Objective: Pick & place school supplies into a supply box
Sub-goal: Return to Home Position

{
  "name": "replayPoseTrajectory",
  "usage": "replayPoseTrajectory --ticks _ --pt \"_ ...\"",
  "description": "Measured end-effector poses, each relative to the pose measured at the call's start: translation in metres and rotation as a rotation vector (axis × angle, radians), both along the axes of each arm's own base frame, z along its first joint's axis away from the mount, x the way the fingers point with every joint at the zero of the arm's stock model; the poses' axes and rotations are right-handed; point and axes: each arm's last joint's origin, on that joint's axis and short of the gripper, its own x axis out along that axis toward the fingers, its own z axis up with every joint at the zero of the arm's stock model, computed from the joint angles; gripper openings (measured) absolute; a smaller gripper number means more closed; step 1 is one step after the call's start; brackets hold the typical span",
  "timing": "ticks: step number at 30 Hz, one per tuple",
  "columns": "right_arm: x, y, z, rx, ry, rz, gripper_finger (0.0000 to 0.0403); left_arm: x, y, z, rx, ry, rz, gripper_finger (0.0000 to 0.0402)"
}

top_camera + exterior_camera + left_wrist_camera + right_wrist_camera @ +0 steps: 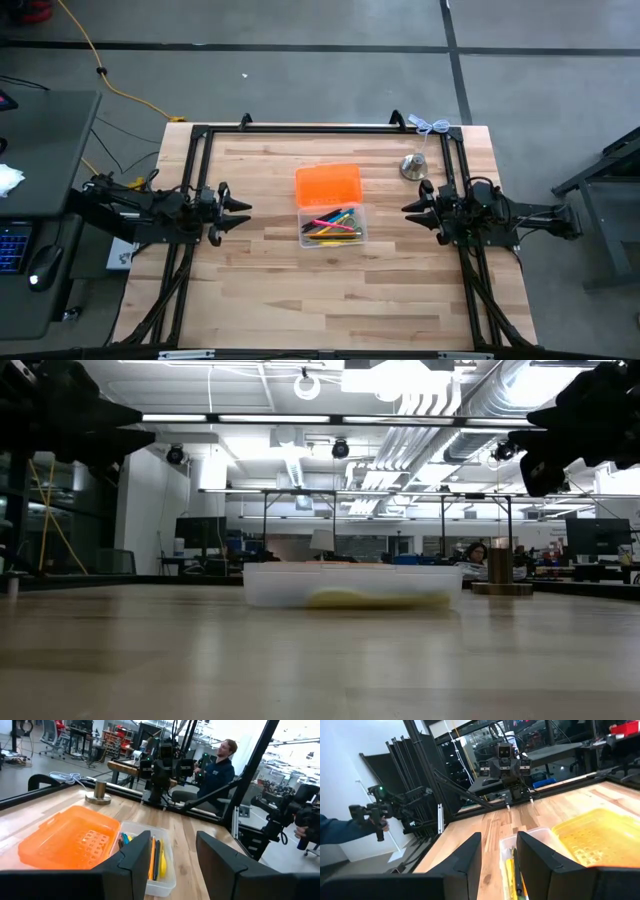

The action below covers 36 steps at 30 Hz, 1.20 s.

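Note:
The supply box (333, 228) is a clear tray lying at the middle of the table, with its orange lid (328, 184) folded open flat on the far side. Several school supplies (332, 222), yellow, pink, blue and dark pens, lie inside the tray; they also show in the left wrist view as pens (156, 857). My left gripper (243, 215) hovers open at the table's left, pointing level at the box and well short of it. My right gripper (407, 212) hovers open at the table's right, likewise apart from the box. Nothing is between either pair of fingers.
A silver bell-shaped object (413, 166) stands on the table at the far right, near my right gripper. A white cable (430, 125) lies at the far right corner. A black frame (300, 128) borders the table. People (222, 765) are in the room beyond.

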Motion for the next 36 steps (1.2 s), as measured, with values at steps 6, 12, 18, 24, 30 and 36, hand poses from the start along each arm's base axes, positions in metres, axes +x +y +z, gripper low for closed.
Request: replayPoseTrajectory --ticks 6,12,18,24,30,36 --pt "0.0000 -0.0001 0.0000 0.063 0.009 0.002 0.0103 0.0001 0.0000 -0.0004 0.000 0.001 0.000 0.0189" --pt "0.0000 -0.0001 0.0000 0.067 0.010 0.002 0.0103 0.0001 0.0000 -0.0006 0.000 0.001 0.000 0.0189" --pt "0.0000 -0.0001 0.0000 0.067 0.010 0.002 0.0103 0.0001 -0.0001 -0.0007 0.000 0.002 -0.001 0.0189" --pt "0.0000 -0.0001 0.0000 0.067 0.010 0.002 0.0103 0.0002 -0.0001 -0.0009 0.000 0.002 -0.001 0.0189" --pt "0.0000 -0.0001 0.0000 0.067 0.010 0.002 0.0103 0.0002 -0.0001 -0.0010 0.000 0.003 -0.001 0.0189" --pt "0.0000 -0.0001 -0.0001 0.067 0.010 0.002 0.0103 0.0002 -0.0001 -0.0010 0.000 0.002 -0.001 0.0189"
